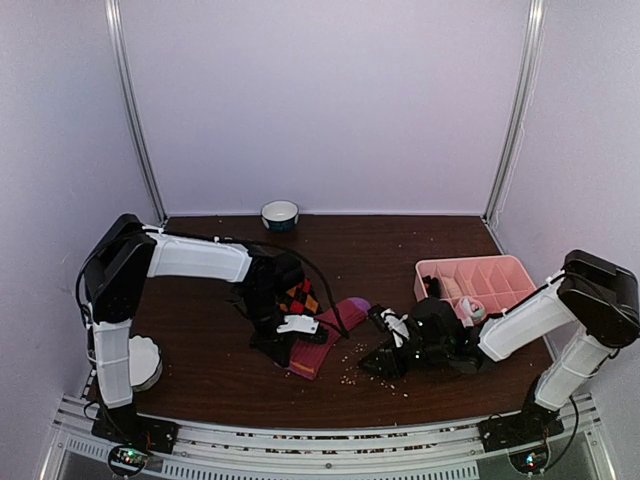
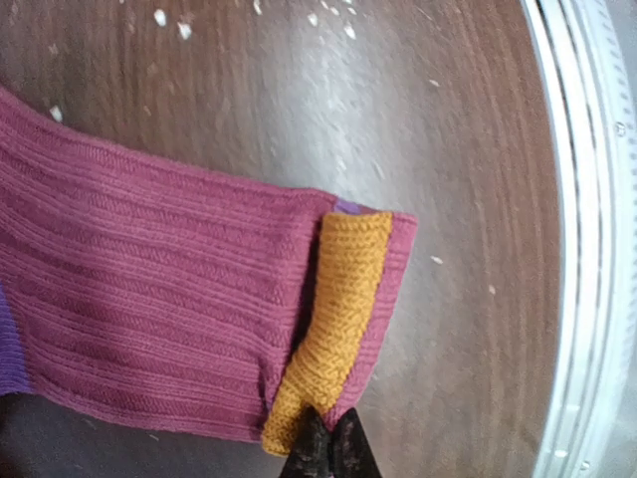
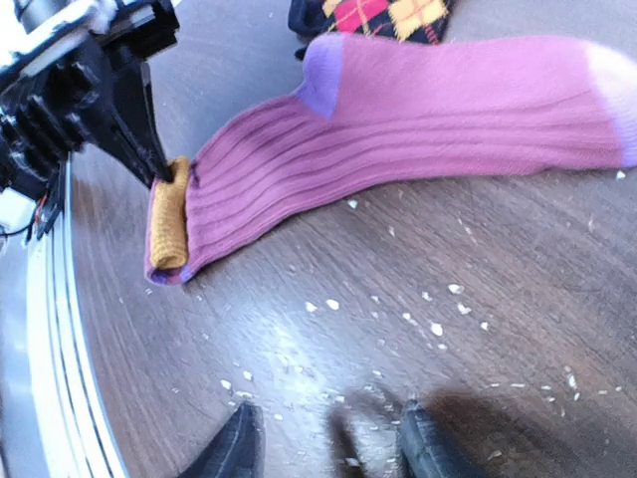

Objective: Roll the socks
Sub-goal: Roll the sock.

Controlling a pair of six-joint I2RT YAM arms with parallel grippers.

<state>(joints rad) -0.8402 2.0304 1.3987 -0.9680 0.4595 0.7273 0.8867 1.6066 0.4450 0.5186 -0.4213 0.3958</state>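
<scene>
Nearest the arms, at the near left of the table, a white round object is noted, well apart from the work and judged to play no part in it. Just near of the table's middle, the left gripper is seen fully closed, its tips pinched on the orange end of the magenta sock. That end is turned over onto the ribbed body, which is taken as the first fold of a roll and as the reason for a grip at the very edge. To the right, the right gripper is held low over bare wood with its jaws partly apart and nothing between them. It is apart from the sock, presumably so that the fabric can be pressed or steadied once rolling proceeds. Pale crumbs are scattered on the wood between it and the sock. The magenta sock is laid out flat towards the far right, a placement that leaves a straight run for rolling. Just beyond it the argyle sock lies partly hidden by the left arm and not yet rolled; whether the two overlap cannot be told. Farther right a pink compartment tray is noted, probably for finished rolls, and at the far edge a small bowl
</scene>
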